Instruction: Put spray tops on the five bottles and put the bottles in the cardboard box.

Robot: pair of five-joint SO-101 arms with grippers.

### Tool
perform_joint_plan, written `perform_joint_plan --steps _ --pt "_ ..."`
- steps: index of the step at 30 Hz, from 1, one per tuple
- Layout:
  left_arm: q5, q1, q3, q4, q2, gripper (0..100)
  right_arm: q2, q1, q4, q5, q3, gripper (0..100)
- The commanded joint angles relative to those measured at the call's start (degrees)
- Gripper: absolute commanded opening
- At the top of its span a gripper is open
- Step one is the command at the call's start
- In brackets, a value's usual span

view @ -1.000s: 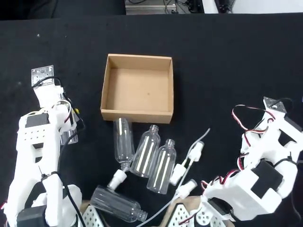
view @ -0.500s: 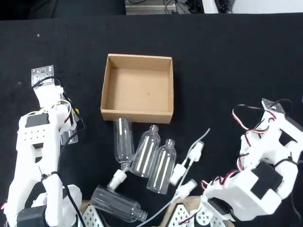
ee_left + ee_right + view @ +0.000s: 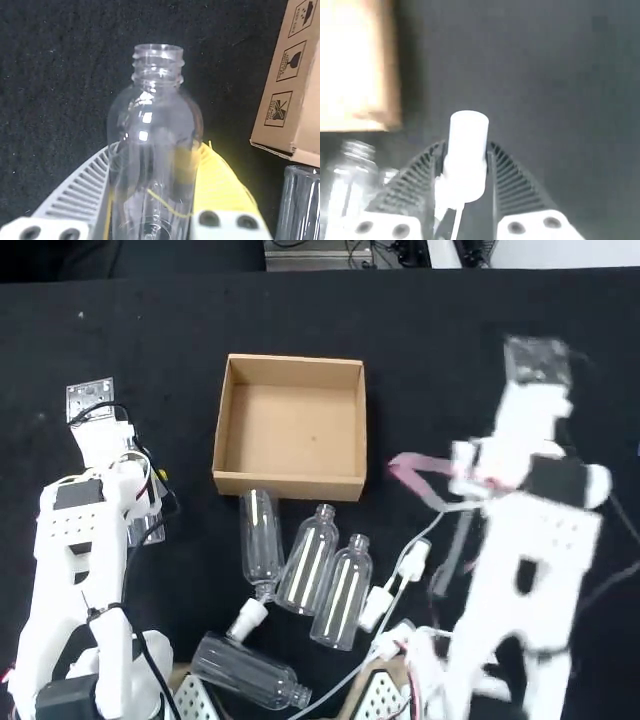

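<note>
Holding light, thin-walled, probably slippery plastic: left gripper [image 3: 156,155] pinches an uncapped bottle [image 3: 150,115] around its body, left of the cardboard box [image 3: 290,484]; right gripper [image 3: 465,152] clamps a stiff spray top [image 3: 467,135] by its neck, right of the box.

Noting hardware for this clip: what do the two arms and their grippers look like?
Both arms are white shells with black servo blocks. The left arm shows dark cables, the right arm a red wire loop. The left gripper has one grey ribbed finger and one yellow; the right gripper two dark ribbed ones, on white bases with screw holes.
</note>
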Motion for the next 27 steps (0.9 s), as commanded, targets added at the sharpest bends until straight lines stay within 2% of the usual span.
perform_joint_plan --steps 1,7,12,16,22,27 --pt "0.53 -0.48 -0.75 -0.44 -1.76 7 -9.01 -14.77 -4.92 -5.01 -7.96 1.1" --pt "0.26 0.13 6.37 -1.32 -16.79 7 -6.99 -26.37 -21.36 -5.63 -5.93 1.1" --pt "0.26 0.13 15.43 -6.42 -32.53 7 -4.79 -33.58 -31.38 -5.63 -5.93 1.1" --pt "0.26 0.13 19.56 -7.38 -41.23 7 -3.12 -39.91 -37.89 -5.63 -5.67 1.1" --pt "0.62 0.48 22.55 -7.82 -48.79 7 0.92 -43.34 -44.40 -5.71 -4.88 1.1" --pt "0.44 5.32 27.21 -11.96 -54.24 7 1.80 -44.66 -54.59 -5.71 -4.79 1.1"
